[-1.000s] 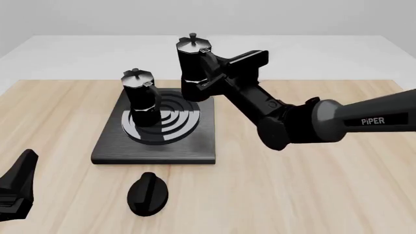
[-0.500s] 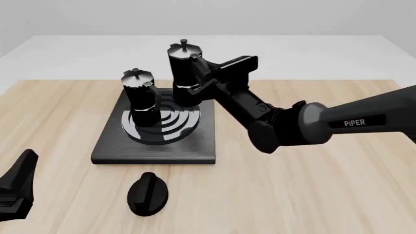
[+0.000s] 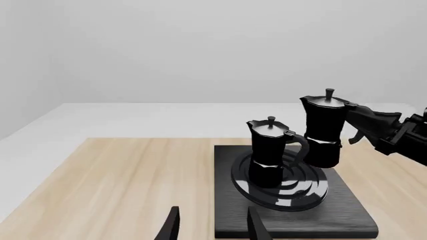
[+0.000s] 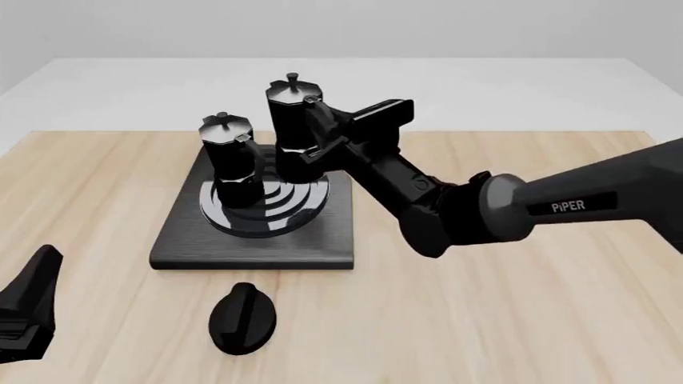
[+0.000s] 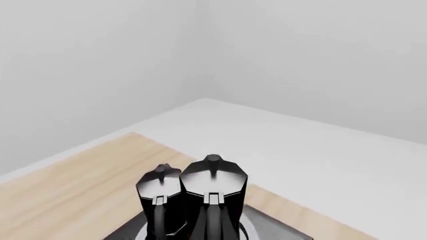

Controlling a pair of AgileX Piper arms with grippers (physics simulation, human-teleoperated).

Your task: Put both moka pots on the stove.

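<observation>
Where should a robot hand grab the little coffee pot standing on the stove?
Probably around the narrow waist of the standing moka pot, coming from the left, away from its handle: it stands upright on the stove, and the carried pot crowds its right.

Two moka pots are seen from above and behind, handles toward the camera. The nearer moka pot (image 5: 213, 192) stands larger and higher in view, partly overlapping the farther moka pot (image 5: 159, 197). Beneath them the stove (image 5: 267, 227) is glimpsed, near the tabletop's (image 5: 60, 192) far corner.
</observation>
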